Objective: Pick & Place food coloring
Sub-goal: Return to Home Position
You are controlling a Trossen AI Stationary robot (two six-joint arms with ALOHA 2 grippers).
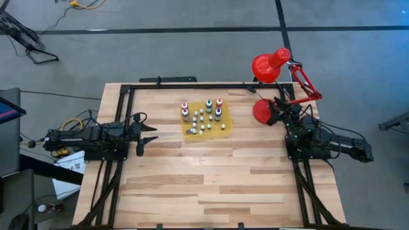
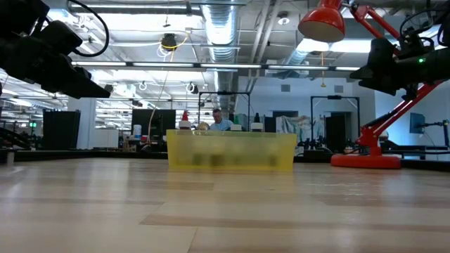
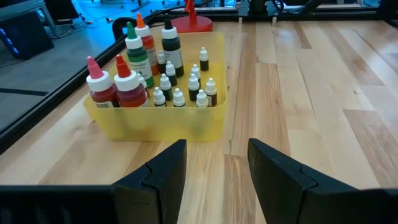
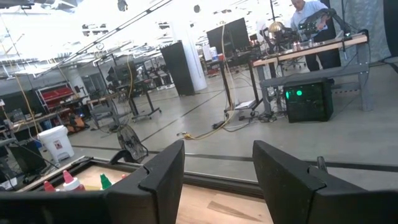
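The food coloring bottles (image 3: pixel 163 74) stand upright in a shallow yellow tray (image 3: pixel 155 121) on the table's far middle (image 1: pixel 206 119). Some are bigger, with red, pink and green caps; several are tiny and whitish. My left gripper (image 3: pixel 217 177) is open at the table's left side (image 1: pixel 150 135), pointing at the tray from a distance with nothing between its fingers. My right gripper (image 4: pixel 217 180) is open at the table's right side (image 1: pixel 276 110), raised and level, beside the lamp. A few bottle caps (image 4: pixel 67 181) show at the edge of its view.
A red desk lamp (image 1: pixel 276 64) stands at the far right corner, its base (image 2: pixel 365 160) on the table. A black frame rail (image 1: pixel 192 86) runs along the table's far edge and sides. Bare wood (image 1: pixel 204 185) lies toward the near edge. A person (image 4: pixel 308 12) is in the room beyond.
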